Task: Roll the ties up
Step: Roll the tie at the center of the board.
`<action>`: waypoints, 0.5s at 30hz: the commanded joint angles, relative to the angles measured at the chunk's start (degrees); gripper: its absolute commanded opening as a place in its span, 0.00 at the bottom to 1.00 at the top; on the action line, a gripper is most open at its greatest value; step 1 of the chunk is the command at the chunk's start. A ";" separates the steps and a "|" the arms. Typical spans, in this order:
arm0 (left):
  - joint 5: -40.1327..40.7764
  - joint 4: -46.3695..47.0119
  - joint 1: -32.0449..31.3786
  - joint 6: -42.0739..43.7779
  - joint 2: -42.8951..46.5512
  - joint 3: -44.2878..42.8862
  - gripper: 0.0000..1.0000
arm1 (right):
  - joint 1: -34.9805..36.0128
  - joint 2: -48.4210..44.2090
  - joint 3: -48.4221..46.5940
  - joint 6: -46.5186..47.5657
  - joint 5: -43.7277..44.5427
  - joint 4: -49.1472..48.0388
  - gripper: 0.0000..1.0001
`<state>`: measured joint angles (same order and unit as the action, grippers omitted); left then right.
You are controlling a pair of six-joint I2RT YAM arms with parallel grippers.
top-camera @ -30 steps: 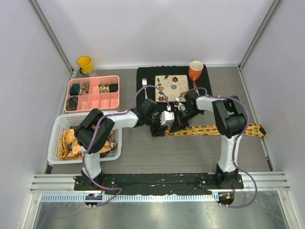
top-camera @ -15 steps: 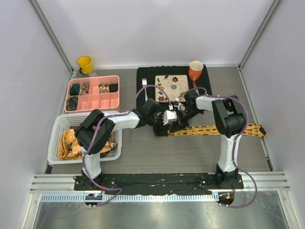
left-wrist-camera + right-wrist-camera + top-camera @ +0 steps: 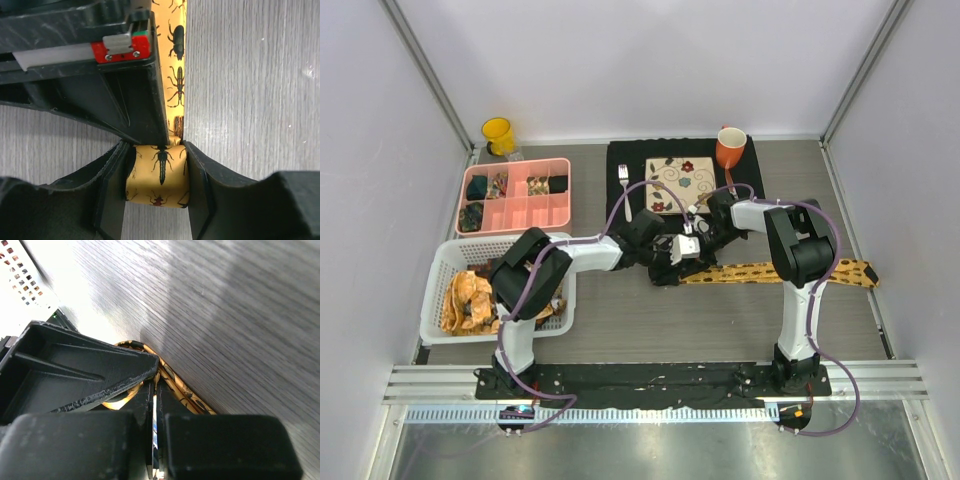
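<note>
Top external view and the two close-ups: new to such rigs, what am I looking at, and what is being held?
Two robot arms are bolted at the table's near edge. The top view looks down on them: left arm on the left, right arm on the right. The close-ups come from a camera on each wrist, so black jaws fill them. A yellow tie with dark insects lies on the table; both arms meet at its left end. The left jaws clamp its rolled end; the right jaws look closed beside the strip. Also there: a white basket of more fabric, a pink tray.
</note>
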<state>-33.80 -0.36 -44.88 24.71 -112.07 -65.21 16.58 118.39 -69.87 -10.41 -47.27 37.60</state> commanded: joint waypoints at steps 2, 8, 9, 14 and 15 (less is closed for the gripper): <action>4.35 -8.42 -0.47 5.43 -1.31 -1.15 0.44 | -0.41 1.94 0.96 3.30 9.48 -3.41 0.01; 7.60 -15.54 -0.47 8.69 -1.75 -2.73 0.26 | -1.55 -1.22 0.78 2.50 3.32 -3.59 0.05; 7.61 -16.07 -0.38 9.30 -1.66 -2.82 0.22 | -2.16 -2.27 0.26 2.77 2.80 -2.90 0.07; 8.23 -18.18 -0.38 9.92 -1.83 -3.17 0.20 | -4.45 -4.83 -0.97 4.79 -0.63 1.50 0.15; 8.40 -18.27 -0.38 9.75 -1.92 -3.26 0.20 | -4.88 -5.79 -0.89 5.22 -1.42 2.55 0.18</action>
<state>-29.43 -8.97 -45.74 32.53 -112.27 -68.77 14.68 117.34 -69.63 -8.43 -48.82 37.80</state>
